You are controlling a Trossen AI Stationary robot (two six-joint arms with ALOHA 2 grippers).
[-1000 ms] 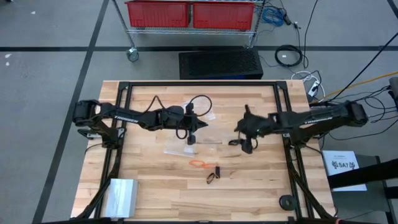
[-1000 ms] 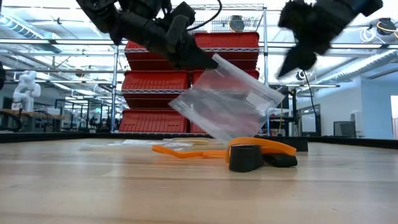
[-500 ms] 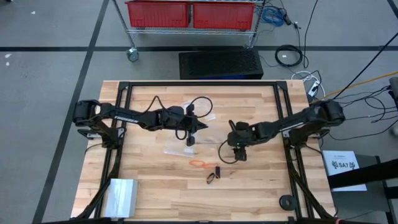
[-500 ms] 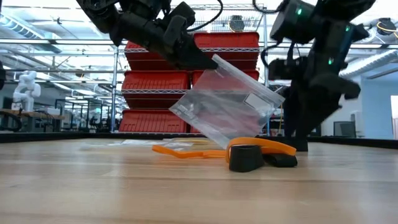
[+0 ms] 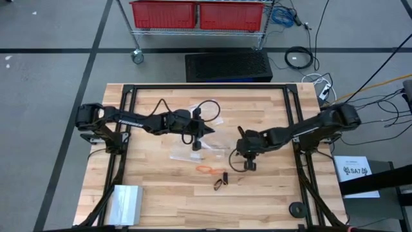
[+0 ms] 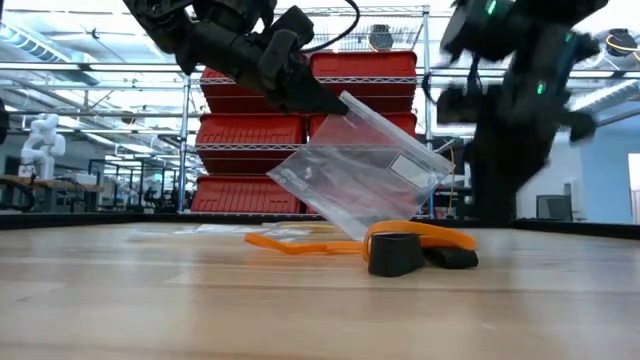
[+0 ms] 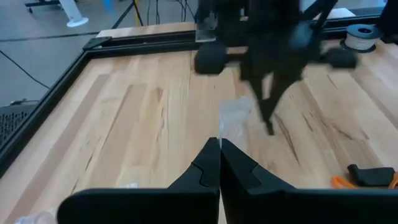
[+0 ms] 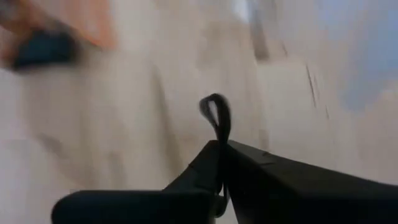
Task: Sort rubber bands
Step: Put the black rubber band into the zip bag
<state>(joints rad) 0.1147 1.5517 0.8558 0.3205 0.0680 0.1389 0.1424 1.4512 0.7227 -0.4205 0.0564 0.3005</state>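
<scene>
My left gripper is shut on a clear plastic bag above the middle of the table. An orange rubber band and black rubber bands lie on the wood just nearer; the low view shows the orange one and a black one resting flat. My right gripper points steeply down, to the right of those bands, shut on one black rubber band. The left wrist view shows it as a dark blurred shape beyond the bag. My left gripper pinches the bag's upper corner between its two fingers, slanting down from the table's left. The bag hangs tilted below the fingers, its lower edge close to the table. My right gripper pinches the black band at its fingertips, coming from above. A small loop of the band sticks out past the fingertips.
A second clear bag lies toward the far side. A grey box sits at the near left corner and a black roll at the near right. Black frame rails run along the table's sides.
My right gripper has come down toward the table and toward its near edge, tipping steeper, and its fingers have shut; a black band now shows between them. My left gripper and the bag have stayed where they were.
</scene>
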